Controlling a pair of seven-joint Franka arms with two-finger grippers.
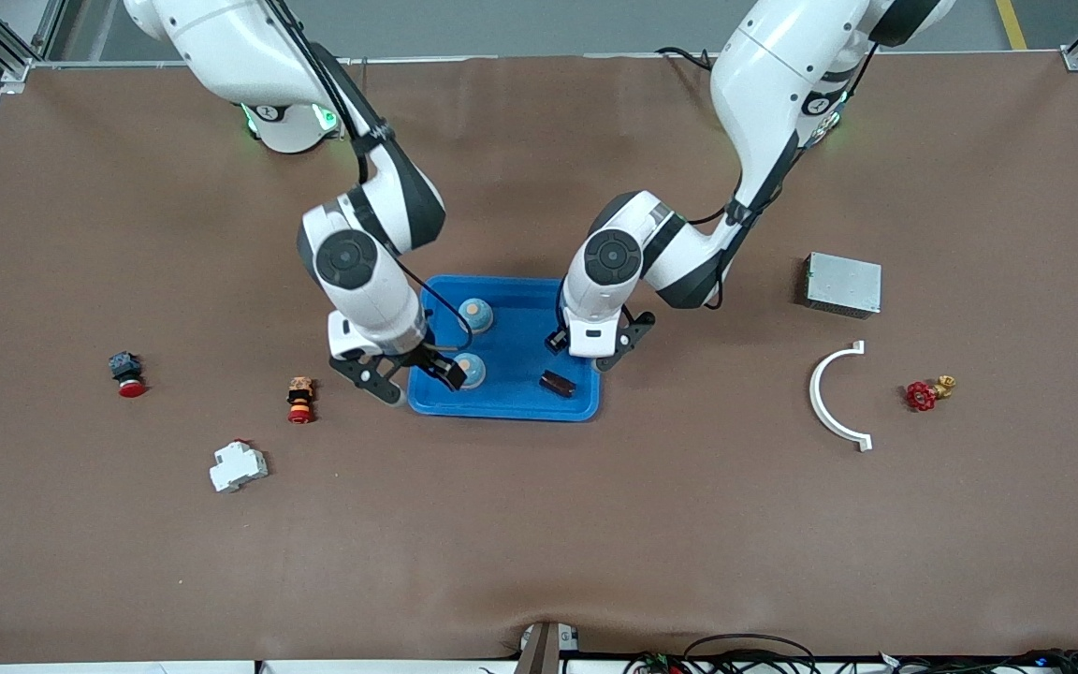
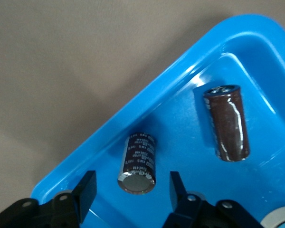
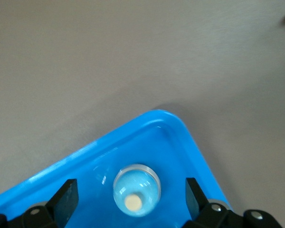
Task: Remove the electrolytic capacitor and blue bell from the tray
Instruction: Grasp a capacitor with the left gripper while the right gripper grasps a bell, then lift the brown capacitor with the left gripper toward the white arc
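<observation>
Two capacitors lie in the blue tray point(image 1: 502, 404). One capacitor point(image 1: 557, 383) sits at the tray's five o'clock in the front view. The other capacitor point(image 2: 138, 163) stands between the left gripper's point(image 2: 130, 178) fingers, which are parted with a gap on each side of it. Two bells are also in the tray, one bell point(image 1: 474, 314) at ten o'clock and another bell point(image 1: 470, 370) at eight. The right gripper point(image 3: 129, 186) hangs over the eight o'clock bell, fingers spread wide and touching nothing.
</observation>
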